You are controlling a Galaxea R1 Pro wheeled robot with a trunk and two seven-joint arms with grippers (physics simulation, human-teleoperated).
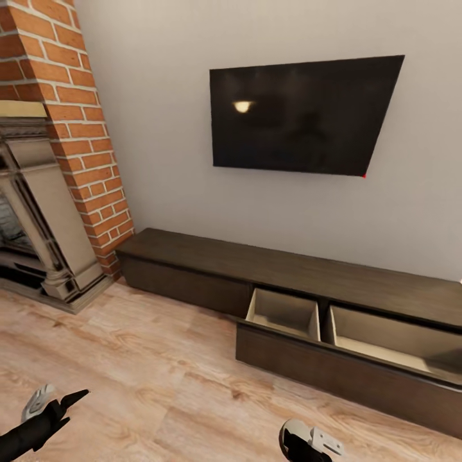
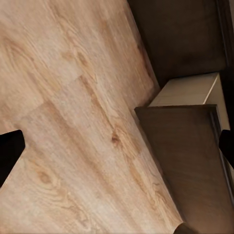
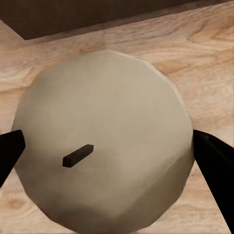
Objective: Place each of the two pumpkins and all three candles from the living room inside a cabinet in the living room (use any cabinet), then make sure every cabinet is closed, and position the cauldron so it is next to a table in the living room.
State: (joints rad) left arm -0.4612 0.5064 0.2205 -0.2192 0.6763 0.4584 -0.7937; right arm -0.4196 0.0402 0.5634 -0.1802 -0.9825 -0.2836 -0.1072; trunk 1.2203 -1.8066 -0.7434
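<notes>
A cream candle (image 3: 107, 122) with a short dark wick sits between the two black fingers of my right gripper (image 3: 112, 158), which is shut on it above the wood floor. The long dark-brown cabinet (image 1: 256, 263) runs along the wall under the TV. Its right drawer (image 1: 333, 372) is pulled out, and the two pale compartments (image 1: 285, 311) look bare. My left gripper (image 1: 61, 399) hangs open over the floor near that drawer's corner (image 2: 190, 161), with nothing between its fingers. The pumpkins, cauldron and table are out of view.
A brick fireplace (image 1: 45, 212) stands at the left, with its hearth jutting onto the floor. A black TV (image 1: 301, 115) hangs on the wall above the cabinet. Wood floor (image 1: 160, 359) stretches between me and the cabinet.
</notes>
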